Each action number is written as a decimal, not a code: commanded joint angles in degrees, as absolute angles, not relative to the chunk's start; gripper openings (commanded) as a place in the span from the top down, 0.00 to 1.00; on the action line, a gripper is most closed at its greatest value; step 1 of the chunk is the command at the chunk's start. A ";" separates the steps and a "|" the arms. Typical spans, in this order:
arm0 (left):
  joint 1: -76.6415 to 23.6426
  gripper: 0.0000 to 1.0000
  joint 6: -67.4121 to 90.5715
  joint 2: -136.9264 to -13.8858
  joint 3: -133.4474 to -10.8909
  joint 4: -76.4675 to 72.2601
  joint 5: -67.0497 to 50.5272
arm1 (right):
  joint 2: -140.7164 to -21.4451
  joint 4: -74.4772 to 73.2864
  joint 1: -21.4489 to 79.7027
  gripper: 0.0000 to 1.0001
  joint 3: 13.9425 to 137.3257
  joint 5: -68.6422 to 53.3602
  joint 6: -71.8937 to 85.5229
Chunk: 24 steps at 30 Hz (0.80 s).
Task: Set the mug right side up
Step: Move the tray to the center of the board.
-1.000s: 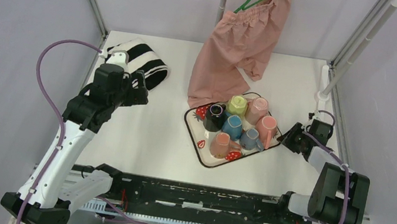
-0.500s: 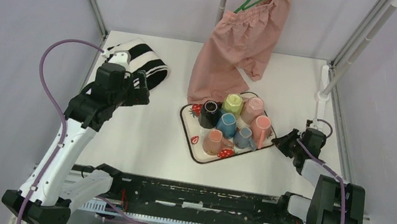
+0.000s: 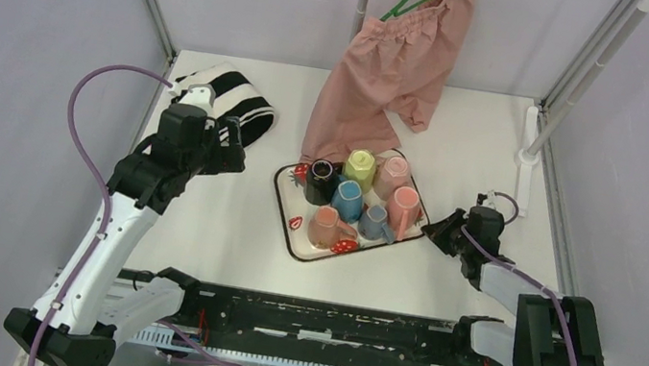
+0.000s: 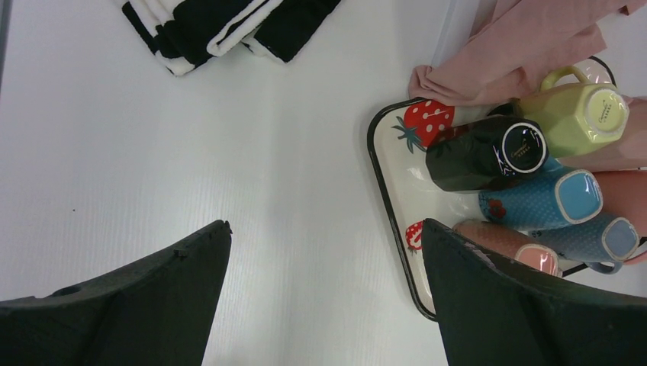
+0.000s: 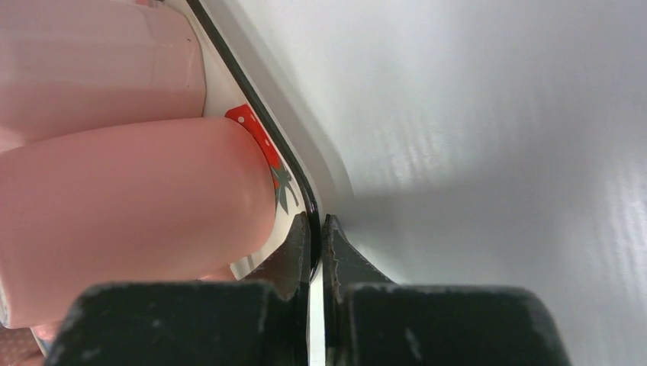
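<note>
- Where the top camera looks down, seven mugs stand bottoms up, crowded together on a strawberry-print tray near the middle of the white counter. The right end effector lies low at the tray's right edge. The left end effector hangs above the counter, well apart from the tray. A black-and-white striped cloth lies at the far left. Pink shorts on a green hanger droop to the tray's far edge.
- In the left wrist view, the left end effector is spread wide and holds nothing, with bare counter under it. To its right the tray carries a black mug, a yellow-green mug and a blue mug, all base up.
- In the right wrist view, the right end effector is pinched tight on the black rim of the tray, with a salmon-pink mug just inside that rim.
</note>
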<state>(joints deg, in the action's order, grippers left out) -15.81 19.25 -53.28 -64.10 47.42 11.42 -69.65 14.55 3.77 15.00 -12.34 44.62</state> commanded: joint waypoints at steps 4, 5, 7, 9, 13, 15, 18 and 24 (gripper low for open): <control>-15.53 0.00 17.93 -53.46 -63.81 45.00 10.44 | -69.82 12.01 9.88 0.93 18.86 -11.70 41.29; -15.55 0.00 17.93 -53.51 -63.81 45.00 10.46 | -68.77 10.21 9.93 0.91 19.54 -9.81 39.93; -15.56 0.00 17.91 -53.38 -63.72 45.07 10.46 | -66.55 5.79 9.86 0.84 21.80 -5.92 36.25; -15.56 0.00 17.76 -53.19 -63.64 45.09 10.51 | -64.25 1.37 9.76 0.79 24.14 -1.87 32.54; -15.56 0.00 17.66 -53.15 -63.66 45.04 10.81 | -60.10 -7.12 9.81 0.71 29.19 5.14 24.48; -15.56 0.00 17.70 -53.24 -63.70 44.93 10.91 | -58.18 -10.63 9.77 0.64 32.17 7.08 20.05; -15.56 0.00 17.71 -53.37 -63.64 44.75 10.83 | -55.35 -13.01 9.79 0.53 36.12 3.80 12.06; -15.56 0.00 18.31 -52.55 -63.20 43.47 10.17 | -54.25 -12.18 11.23 0.50 42.45 -18.41 2.86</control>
